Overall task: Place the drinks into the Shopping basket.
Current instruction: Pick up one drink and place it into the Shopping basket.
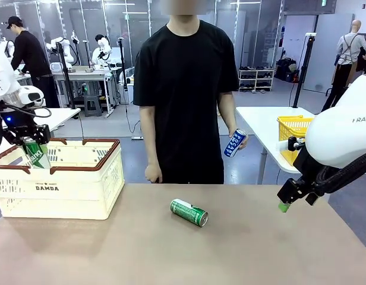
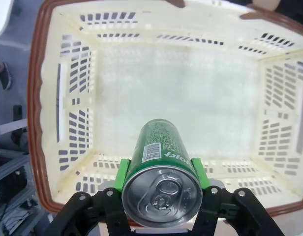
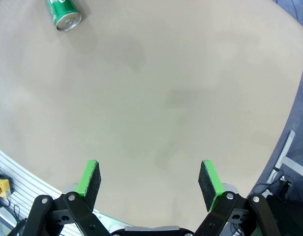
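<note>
We find the left gripper (image 2: pixel 160 173) over the basket (image 2: pixel 31 98), its fingers pointing down into the open top. Its jaws are drawn in part of the way and clamp a green can (image 2: pixel 161 183). One green pad presses each side of the can just below the lid, and the pull-tab end faces up toward the wrist. From the front, this can hangs slightly tilted at the basket's left end, close to the brown rim. Its lower end has passed below that rim. The basket stands on the table (image 1: pixel 111 255), with "DAMDA" printed on the wall facing us.

To the right of the basket, and apart from it, a second green can (image 1: pixel 189 213) lies on its side on the table, touched by nothing. Farther right of the basket, beyond that can, the right gripper (image 3: pixel 149 179) hovers above the table. Its jaws are spread wide and nothing is between the pads. In its wrist view the lying can shows at the top left corner, well away from the fingers.

Behind the table, to the right of the basket, stands a person (image 1: pixel 183 89). One hand (image 1: pixel 242 142) holds a blue can (image 1: pixel 234 143) with white lettering, higher than the basket's rim and well apart from it. The person's other hand hangs down just right of the basket, close to the table's far edge.
</note>
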Controlling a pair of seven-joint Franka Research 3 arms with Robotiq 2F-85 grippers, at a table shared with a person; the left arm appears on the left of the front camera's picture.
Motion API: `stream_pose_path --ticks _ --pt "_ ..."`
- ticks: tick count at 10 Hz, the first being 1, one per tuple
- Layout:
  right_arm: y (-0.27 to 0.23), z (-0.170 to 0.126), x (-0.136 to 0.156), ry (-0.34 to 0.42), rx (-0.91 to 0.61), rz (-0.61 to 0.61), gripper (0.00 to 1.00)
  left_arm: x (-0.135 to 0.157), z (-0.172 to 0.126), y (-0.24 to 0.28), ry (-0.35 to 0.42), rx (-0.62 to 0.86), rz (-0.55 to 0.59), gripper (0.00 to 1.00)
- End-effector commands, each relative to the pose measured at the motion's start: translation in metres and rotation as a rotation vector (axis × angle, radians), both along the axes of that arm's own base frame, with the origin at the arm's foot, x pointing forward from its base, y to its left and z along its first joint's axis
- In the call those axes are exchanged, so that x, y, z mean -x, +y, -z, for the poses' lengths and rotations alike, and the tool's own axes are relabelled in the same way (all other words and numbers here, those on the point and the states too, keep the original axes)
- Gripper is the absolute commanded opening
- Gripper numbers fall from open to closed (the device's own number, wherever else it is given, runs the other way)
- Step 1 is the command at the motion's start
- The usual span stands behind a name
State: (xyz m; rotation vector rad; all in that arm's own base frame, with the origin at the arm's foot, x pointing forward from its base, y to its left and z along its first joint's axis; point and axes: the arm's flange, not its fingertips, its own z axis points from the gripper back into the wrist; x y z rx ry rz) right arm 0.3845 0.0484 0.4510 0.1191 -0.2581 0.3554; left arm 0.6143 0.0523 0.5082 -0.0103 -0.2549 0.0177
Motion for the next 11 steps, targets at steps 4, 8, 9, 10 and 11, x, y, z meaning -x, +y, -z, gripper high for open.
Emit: stream_pose_path --ticks 4,8,9,10,11 --pt "-0.002 -0.001 0.0 0.003 -0.003 -0.015 1.0 -0.03 0.04 0.027 0.012 -0.022 0.112 0.58" --pt "-0.002 -0.001 0.0 0.003 -0.003 -0.015 1.0 -0.047 0.069 0.042 0.019 0.014 0.127 0.58" --pt "-0.002 -0.001 0.0 0.003 -0.003 -0.015 1.0 -0.048 0.076 0.043 0.019 0.028 0.13 0.58" --pt "-0.002 -0.001 0.0 0.003 -0.003 -0.015 1.0 -0.048 0.083 0.044 0.022 0.039 0.125 0.58" --pt "-0.002 -0.001 0.0 0.003 -0.003 -0.015 1.0 -0.049 0.089 0.044 0.027 0.043 0.124 0.58"
